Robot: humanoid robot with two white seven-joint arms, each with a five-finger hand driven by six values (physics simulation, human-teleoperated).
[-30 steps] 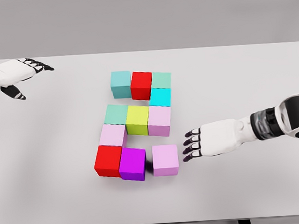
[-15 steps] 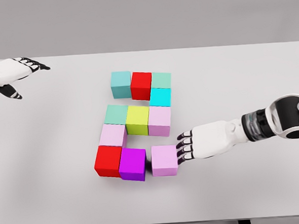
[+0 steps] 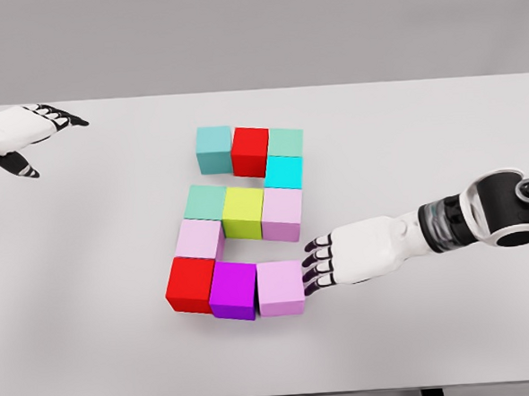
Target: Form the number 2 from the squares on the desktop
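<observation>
- Surface: a plain white table (image 3: pixel 422 134) against a grey backdrop, seen from the head camera.
- Blocks sit near the table's middle, laid out as a blocky digit in three rows with connecting pieces.
- Top row, left to right: teal cube (image 3: pixel 214 149), red cube (image 3: pixel 250 150), pale green cube (image 3: pixel 285 142) — all side by side and touching.
- Cyan cube (image 3: pixel 284 172) sits just below the pale green one, on the right side.
- Middle row, left to right: sea-green cube (image 3: pixel 205 202), yellow-green cube (image 3: pixel 244 212), light pink cube (image 3: pixel 283 214), touching one another.
- Left connector: a pale pink cube (image 3: pixel 200 240) just under the sea-green one.
- Bottom row, left to right: bright red cube (image 3: pixel 191 284), purple cube (image 3: pixel 234 290), lilac cube (image 3: pixel 281 288). The lilac cube sits flush against the purple one.
- Right hand (image 3: pixel 353 255): arm enters from the right edge, lies low over the table; fingers extended and loose, gripping nothing — dark fingertips (image 3: pixel 314 271) pressed against the lilac cube's right face.
- Left hand (image 3: pixel 18 137): at the far left edge of the table, well apart from the blocks, fingers relaxed and spread, holding nothing.
</observation>
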